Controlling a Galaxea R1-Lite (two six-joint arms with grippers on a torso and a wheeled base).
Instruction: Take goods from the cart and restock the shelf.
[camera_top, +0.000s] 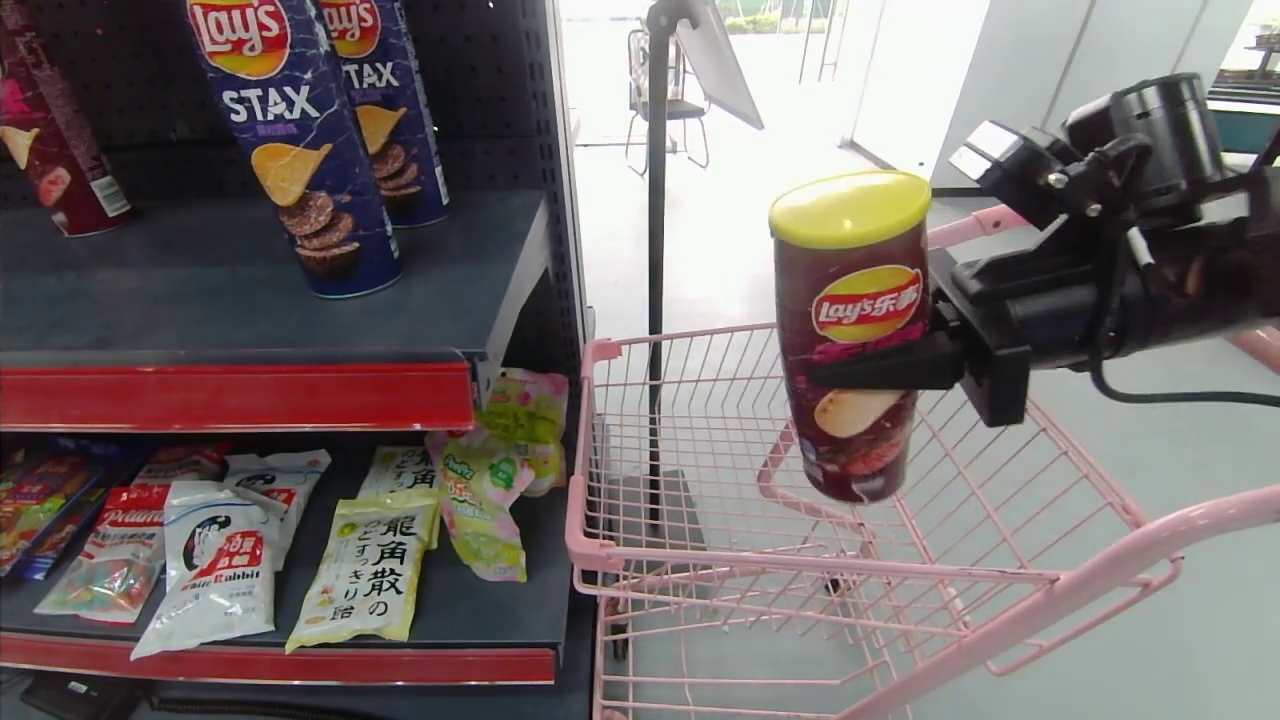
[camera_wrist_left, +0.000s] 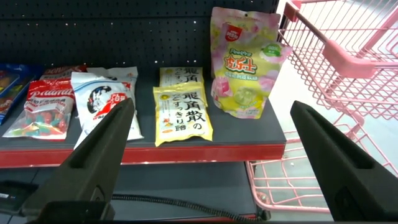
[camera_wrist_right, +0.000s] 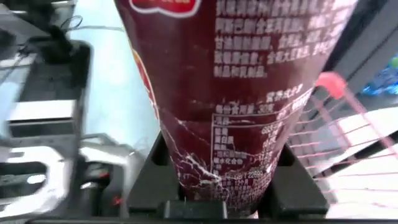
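1. The right gripper was clamped sideways around the middle of a maroon chip can, which stood upright with its yellow lid on top.
2. The can hung over the basket of the pink cart; its base seemed to sit clear of the wires, though the angle made that hard to judge.
3. The left gripper was spread wide with nothing between its fingers, low and facing the lower shelf.
4. On that shelf lay flat snack bags: a white bag, a yellow bag and green-and-pink bags, the last nearest the cart.
5. The shelf's dark side upright stood between the cart and the shelves.
6. On the upper shelf stood 2 blue cans, 1 behind the other, with 1 maroon can at the far left.
7. Behind the cart rose a black pole; a chair stood farther off.
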